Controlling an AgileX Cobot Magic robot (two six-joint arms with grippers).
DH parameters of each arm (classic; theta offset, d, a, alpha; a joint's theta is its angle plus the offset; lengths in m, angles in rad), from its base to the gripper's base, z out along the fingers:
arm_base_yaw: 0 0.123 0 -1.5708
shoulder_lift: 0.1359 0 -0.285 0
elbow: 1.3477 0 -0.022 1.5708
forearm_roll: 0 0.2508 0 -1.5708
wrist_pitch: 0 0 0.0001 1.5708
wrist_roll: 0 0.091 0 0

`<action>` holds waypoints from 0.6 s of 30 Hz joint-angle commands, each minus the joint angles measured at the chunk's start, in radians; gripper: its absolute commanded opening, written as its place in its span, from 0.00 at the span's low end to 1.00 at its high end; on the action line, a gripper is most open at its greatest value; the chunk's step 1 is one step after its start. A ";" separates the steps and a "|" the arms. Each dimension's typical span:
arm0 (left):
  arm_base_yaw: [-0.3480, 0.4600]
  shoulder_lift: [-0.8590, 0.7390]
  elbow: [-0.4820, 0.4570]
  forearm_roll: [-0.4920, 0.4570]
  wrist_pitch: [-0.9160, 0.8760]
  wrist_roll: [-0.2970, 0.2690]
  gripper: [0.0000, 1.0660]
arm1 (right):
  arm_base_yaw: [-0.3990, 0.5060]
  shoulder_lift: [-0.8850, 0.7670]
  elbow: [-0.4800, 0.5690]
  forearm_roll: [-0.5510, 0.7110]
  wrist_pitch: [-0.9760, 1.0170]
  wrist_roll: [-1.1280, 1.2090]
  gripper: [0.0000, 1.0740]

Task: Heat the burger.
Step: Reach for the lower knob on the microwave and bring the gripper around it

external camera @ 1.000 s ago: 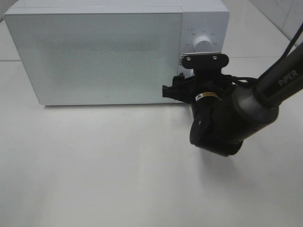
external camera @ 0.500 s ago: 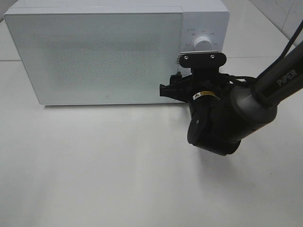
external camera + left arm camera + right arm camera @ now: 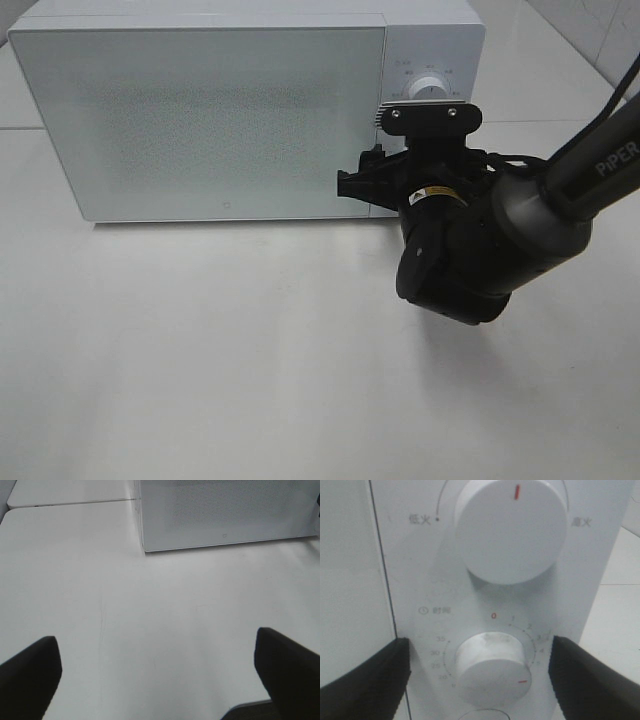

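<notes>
Gripper on my right arm (image 3: 479, 677) gapes wide astride the round white timer knob (image 3: 490, 672), six o'clock from the power dial (image 3: 510, 527), to turn it; burger unseen, likely inside the white microwave (image 3: 230, 120).

I can't see the burger from any of my cameras. The white microwave (image 3: 432, 40) on the bench (image 3: 250, 350) has its door (image 3: 200, 120) shut, and the frosted panel hides its inside.

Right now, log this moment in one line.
microwave: door shut | right gripper: open, straddling timer knob, not touching | left gripper: open, empty, over table | burger: not in view
</notes>
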 commanded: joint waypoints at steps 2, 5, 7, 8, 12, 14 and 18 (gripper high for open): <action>0.002 -0.017 0.003 -0.006 -0.014 -0.004 0.92 | -0.019 -0.004 -0.006 0.015 -0.151 -0.005 0.69; 0.002 -0.017 0.003 -0.006 -0.014 -0.004 0.92 | -0.024 -0.004 -0.006 0.015 -0.151 0.000 0.69; 0.002 -0.017 0.003 -0.006 -0.014 -0.004 0.92 | -0.026 -0.004 -0.006 0.016 -0.158 0.011 0.69; 0.002 -0.017 0.003 -0.006 -0.014 -0.004 0.92 | -0.026 -0.004 -0.006 0.016 -0.158 0.011 0.69; 0.002 -0.017 0.003 -0.006 -0.014 -0.004 0.92 | -0.026 -0.004 -0.006 0.016 -0.152 0.014 0.67; 0.002 -0.017 0.003 -0.006 -0.014 -0.004 0.92 | -0.026 -0.004 -0.006 0.016 -0.153 0.014 0.64; 0.002 -0.017 0.003 -0.006 -0.014 -0.004 0.92 | -0.026 -0.004 -0.006 0.016 -0.144 0.018 0.45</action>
